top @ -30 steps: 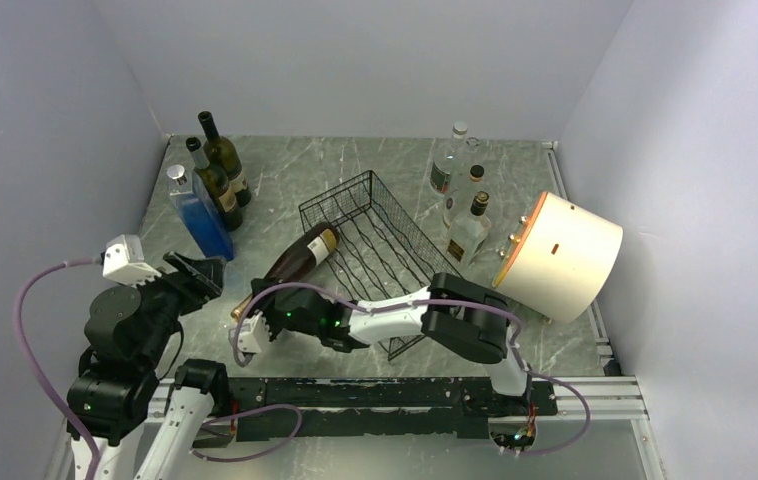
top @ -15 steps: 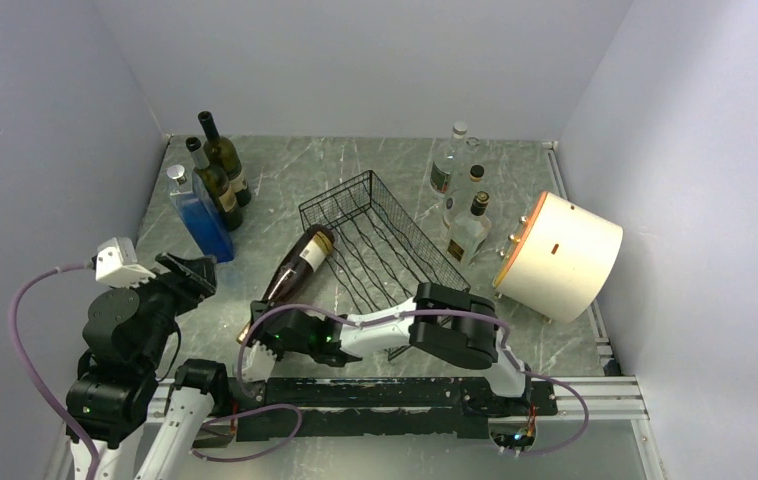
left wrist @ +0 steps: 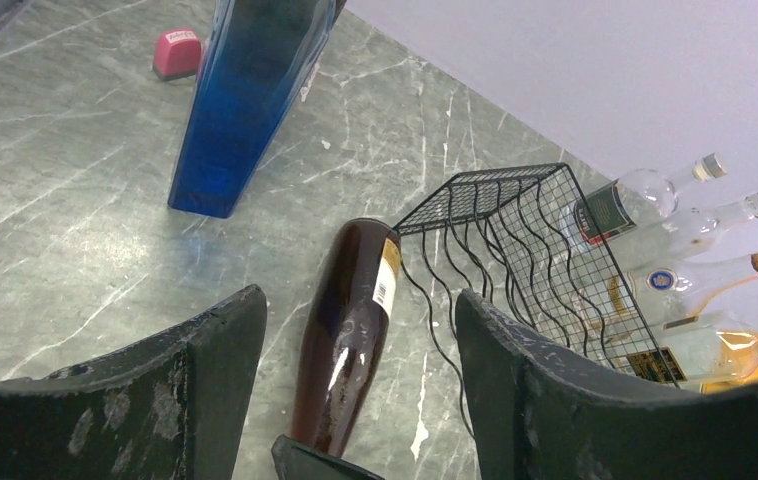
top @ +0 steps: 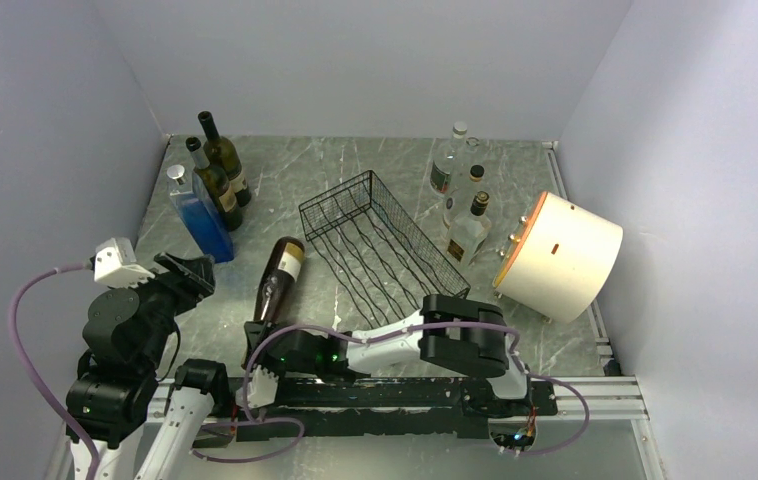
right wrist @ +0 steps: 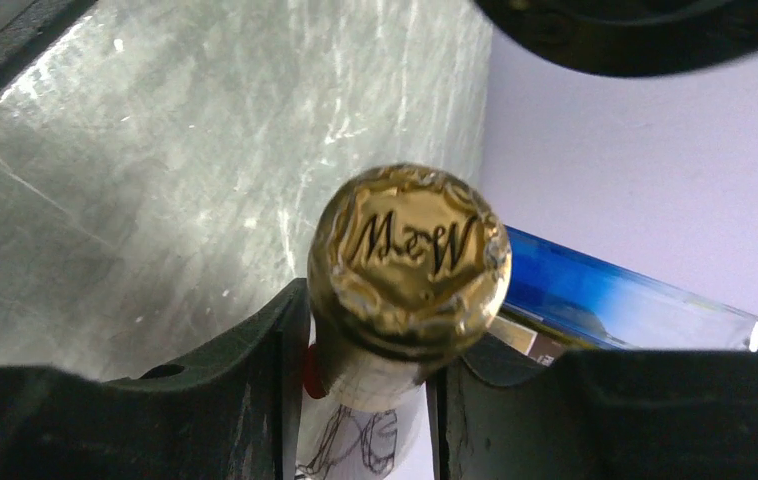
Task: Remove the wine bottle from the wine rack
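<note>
The wine bottle (top: 278,279) is dark brown with a pale label and a gold foil cap (right wrist: 410,245). My right gripper (top: 256,338) is shut on its neck near the table's front edge; in the right wrist view the gripper (right wrist: 370,375) pinches just below the cap. The bottle's base sits just left of the black wire wine rack (top: 380,245), outside its corner. My left gripper (top: 195,270) hovers open to the left of the bottle. In the left wrist view that gripper (left wrist: 355,305) frames the bottle (left wrist: 350,330) and the rack (left wrist: 515,225), holding nothing.
A blue square bottle (top: 198,212) and two dark green bottles (top: 220,165) stand at the back left. Several clear bottles (top: 460,195) stand right of the rack, beside a white cylinder with an orange rim (top: 560,255). A small pink object (left wrist: 177,52) lies behind the blue bottle.
The right gripper drew the bottle by its neck toward the front edge, away from the rack. The left gripper pulled back slightly and narrowed a little.
</note>
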`<action>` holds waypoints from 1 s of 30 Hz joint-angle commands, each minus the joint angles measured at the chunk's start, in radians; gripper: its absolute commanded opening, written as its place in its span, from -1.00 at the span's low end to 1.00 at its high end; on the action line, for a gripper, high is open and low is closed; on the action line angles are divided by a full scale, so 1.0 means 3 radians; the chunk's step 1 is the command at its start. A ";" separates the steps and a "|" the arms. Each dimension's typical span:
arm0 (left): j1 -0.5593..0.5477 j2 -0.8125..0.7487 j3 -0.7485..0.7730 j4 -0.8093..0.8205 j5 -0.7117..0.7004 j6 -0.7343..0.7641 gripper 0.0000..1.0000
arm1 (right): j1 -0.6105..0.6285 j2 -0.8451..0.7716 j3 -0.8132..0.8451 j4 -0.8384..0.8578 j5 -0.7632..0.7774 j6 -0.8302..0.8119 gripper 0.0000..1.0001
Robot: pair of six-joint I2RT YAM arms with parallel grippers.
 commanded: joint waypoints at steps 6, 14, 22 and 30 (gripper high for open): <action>-0.0009 -0.0027 0.0114 0.0037 -0.0095 0.0067 0.45 | -0.0010 -0.0651 -0.0044 0.1044 -0.0059 0.0407 -1.00; -0.0007 -0.0010 0.0138 0.0067 -0.0082 0.0091 0.44 | -0.0273 -0.1008 -0.0136 0.1255 -0.0211 0.1372 -1.00; -0.0008 0.0021 0.0154 0.0102 -0.0084 0.0118 0.44 | -0.0640 -0.1205 0.0285 0.1037 -0.0113 0.2657 -1.00; -0.0009 0.0095 0.0162 0.0162 0.0005 0.0155 0.43 | -0.0899 -0.1101 0.0702 0.0851 0.0509 0.3891 -1.00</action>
